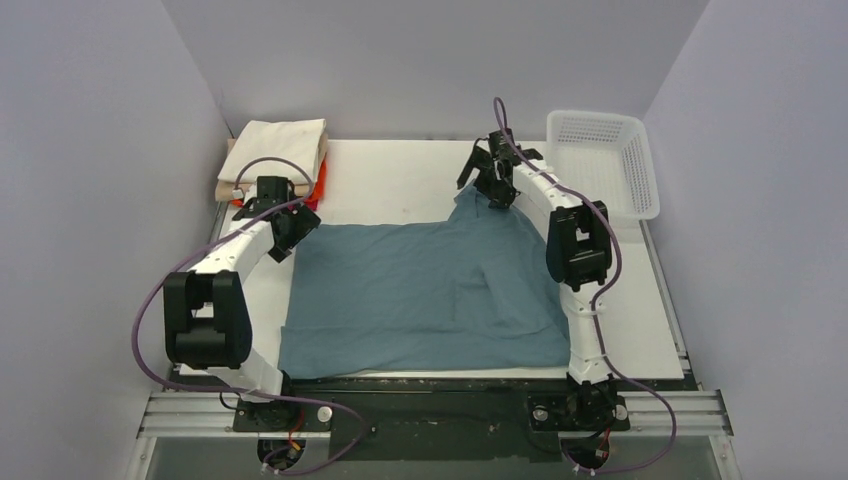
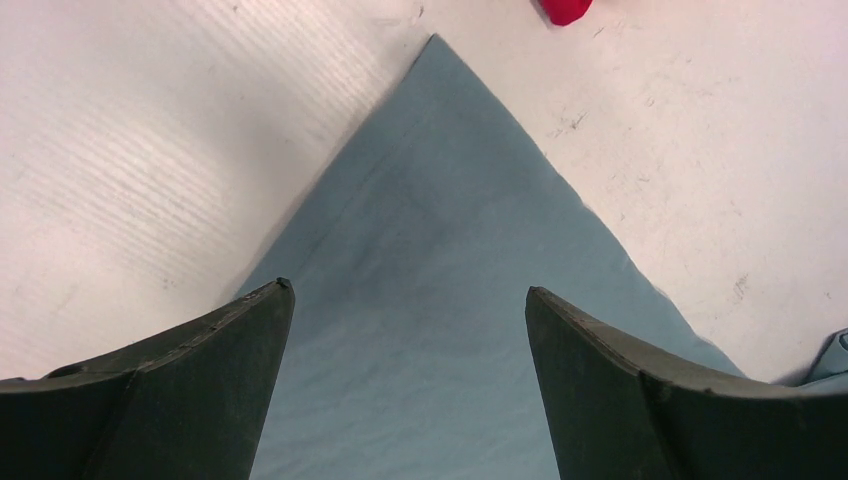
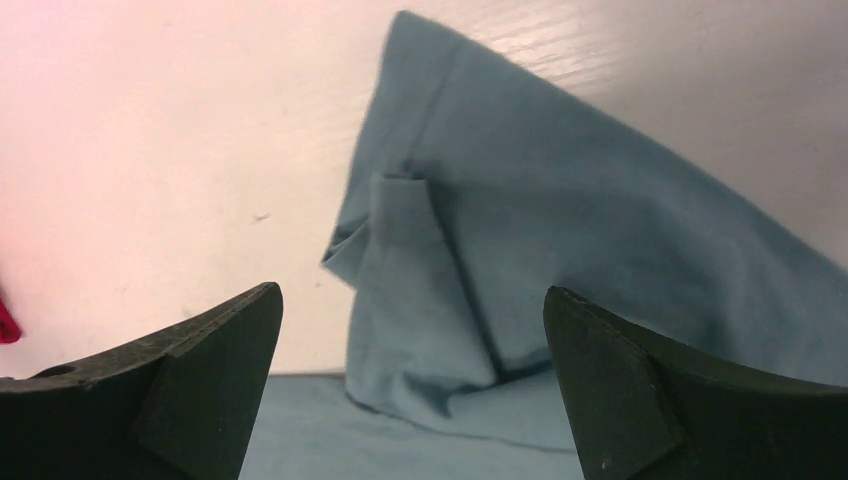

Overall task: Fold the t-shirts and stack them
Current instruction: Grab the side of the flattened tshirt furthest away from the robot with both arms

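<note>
With the large dusty teal-blue cotton t-shirt (image 1: pixel 430 290) lying flat mid-frame on the white table (image 1: pixel 400 175), I judge its fold is just beginning: my left gripper (image 2: pixel 410 290) and right gripper (image 3: pixel 412 290), both spread, must next pinch its upper corners.

Even, diffuse light fell from above. The top view was bright and sharp, with only faint shadows. The white desk (image 1: pixel 400 180) glared almost washed out in the left wrist view (upper left especially). The left hand (image 2: pixel 408 287) and right hand (image 3: pixel 412 288) loomed dark and soft-edged. A dim shadow crossed the teal-blue t-shirt (image 2: pixel 430 250) — and the left side of the right wrist view had a pink cast.
</note>
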Robot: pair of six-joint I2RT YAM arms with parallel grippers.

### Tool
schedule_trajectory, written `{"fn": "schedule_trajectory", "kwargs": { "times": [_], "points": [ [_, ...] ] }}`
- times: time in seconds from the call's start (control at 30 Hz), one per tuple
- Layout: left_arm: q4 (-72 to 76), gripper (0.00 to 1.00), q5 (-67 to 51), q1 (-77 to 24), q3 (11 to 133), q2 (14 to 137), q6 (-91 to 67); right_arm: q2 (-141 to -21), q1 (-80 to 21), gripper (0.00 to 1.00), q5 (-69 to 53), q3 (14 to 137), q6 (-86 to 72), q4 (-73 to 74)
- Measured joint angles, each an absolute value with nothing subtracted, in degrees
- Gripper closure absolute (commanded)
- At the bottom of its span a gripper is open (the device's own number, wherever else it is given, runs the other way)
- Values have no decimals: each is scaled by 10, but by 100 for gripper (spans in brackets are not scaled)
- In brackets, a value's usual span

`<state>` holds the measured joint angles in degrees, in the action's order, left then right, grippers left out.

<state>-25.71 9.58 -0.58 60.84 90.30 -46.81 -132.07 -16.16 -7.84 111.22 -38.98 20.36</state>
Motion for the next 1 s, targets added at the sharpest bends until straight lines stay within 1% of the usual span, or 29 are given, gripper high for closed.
{"fn": "schedule_trajectory", "kwargs": {
  "times": [0.1, 0.23, 0.43, 0.53, 0.63, 0.77, 1.0],
  "points": [
    [-251, 3, 96, -6, 632, 933, -453, -1347, -152, 0, -84, 1116, -393, 206],
    [-233, 3, 96, -6, 662, 965, -435, -1346, -138, 1, -83, 1106, -396, 193],
    [-214, 3, 90, -6, 665, 978, -426, -1304, -117, 1, -67, 1025, -402, 149],
    [-209, 3, 89, -6, 665, 980, -423, -1275, -109, 0, -40, 978, -403, 139],
    [-207, 3, 88, -6, 670, 985, -418, -1261, -102, 1, -13, 958, -402, 143],
    [-210, 3, 88, -6, 700, 1010, -408, -1262, -100, 1, -2, 967, -385, 160],
    [-233, 3, 109, -6, 801, 1080, -379, -1267, -100, 1, -8, 1056, -329, 202]
  ]
}}
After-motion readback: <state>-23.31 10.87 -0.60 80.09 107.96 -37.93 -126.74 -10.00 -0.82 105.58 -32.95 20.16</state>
